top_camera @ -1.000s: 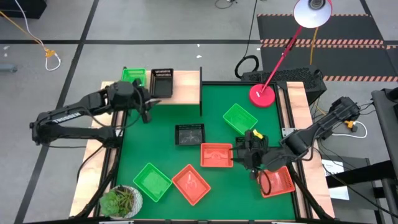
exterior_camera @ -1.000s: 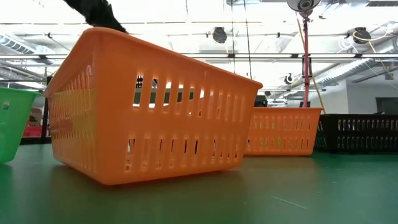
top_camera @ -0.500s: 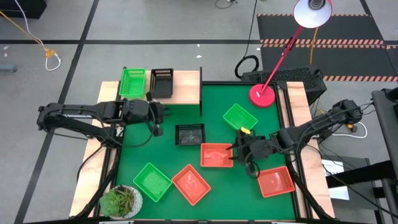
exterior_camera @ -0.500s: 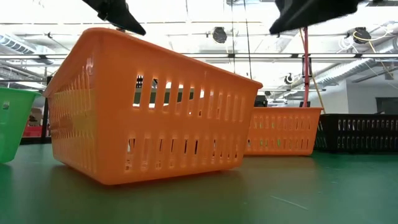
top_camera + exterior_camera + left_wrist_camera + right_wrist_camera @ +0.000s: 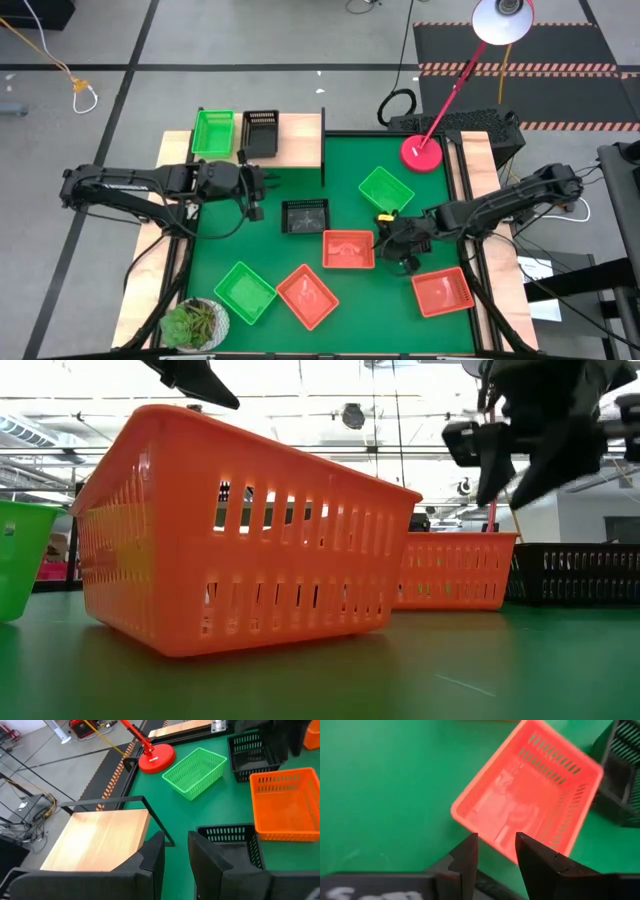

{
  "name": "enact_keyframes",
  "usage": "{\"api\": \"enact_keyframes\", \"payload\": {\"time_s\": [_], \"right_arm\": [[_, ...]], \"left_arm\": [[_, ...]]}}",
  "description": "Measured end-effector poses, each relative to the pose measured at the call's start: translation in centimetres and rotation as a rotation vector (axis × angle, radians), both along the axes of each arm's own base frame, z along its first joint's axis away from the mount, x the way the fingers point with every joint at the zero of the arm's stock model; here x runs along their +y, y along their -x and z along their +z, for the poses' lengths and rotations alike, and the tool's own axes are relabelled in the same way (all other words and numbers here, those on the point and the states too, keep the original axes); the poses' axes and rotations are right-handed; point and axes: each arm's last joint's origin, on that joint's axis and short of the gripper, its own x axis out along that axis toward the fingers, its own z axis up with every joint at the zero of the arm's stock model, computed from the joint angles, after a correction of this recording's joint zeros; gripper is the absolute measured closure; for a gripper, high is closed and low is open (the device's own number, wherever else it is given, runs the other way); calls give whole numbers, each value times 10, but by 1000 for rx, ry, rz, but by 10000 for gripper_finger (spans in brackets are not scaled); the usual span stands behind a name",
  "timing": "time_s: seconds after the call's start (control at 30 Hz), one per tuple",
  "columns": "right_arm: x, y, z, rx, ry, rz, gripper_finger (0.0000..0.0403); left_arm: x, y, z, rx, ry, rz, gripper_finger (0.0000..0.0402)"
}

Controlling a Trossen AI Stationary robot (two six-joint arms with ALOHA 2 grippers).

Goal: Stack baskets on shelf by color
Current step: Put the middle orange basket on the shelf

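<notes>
The green mat (image 5: 300, 180) covers the work surface; its flat, matte face keeps the loose baskets level for pickup. At its far-left corner stands the shelf (image 5: 298, 137), a pale wood board on thin black legs, wide enough for three stacks. It already holds a green basket (image 5: 212, 132) and a black basket (image 5: 260, 131) side by side, leaving the last third bare, presumably for the red-orange colour.

Seven baskets lie on the mat, some close together: two more black baskets (image 5: 305, 215), an orange basket (image 5: 348, 249) between them, two further orange ones (image 5: 307, 296) (image 5: 442, 291), and two green ones (image 5: 385, 189) (image 5: 244, 291). All are shallow rectangular plastic trays with slotted, mesh-like walls.

The left gripper (image 5: 254, 190) hovers between the shelf and the nearer loose black basket, fingers (image 5: 150, 857) slightly parted and holding nothing; judged by position, that basket is its next pickup.

The right gripper (image 5: 392, 243) hangs just beside the central orange basket, over its near rim, fingers (image 5: 465, 857) parted and empty, apparently aligned to straddle the thin wall.
</notes>
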Motion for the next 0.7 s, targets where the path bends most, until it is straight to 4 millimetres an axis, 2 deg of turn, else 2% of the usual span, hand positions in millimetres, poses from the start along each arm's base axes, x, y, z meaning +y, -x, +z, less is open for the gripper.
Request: {"api": "enact_keyframes", "payload": {"time_s": [0.3, 0.57, 0.7], "right_arm": [[3, -10, -28, 101, 88, 80, 286], [3, -12, -28, 69, 123, 133, 289], [4, -13, -29, 64, 122, 133, 310]], "left_arm": [[-1, 0, 0, -2, 20, 1, 314], [-4, 0, 0, 0, 12, -20, 314], [-4, 0, 0, -1, 12, -19, 314]]}}
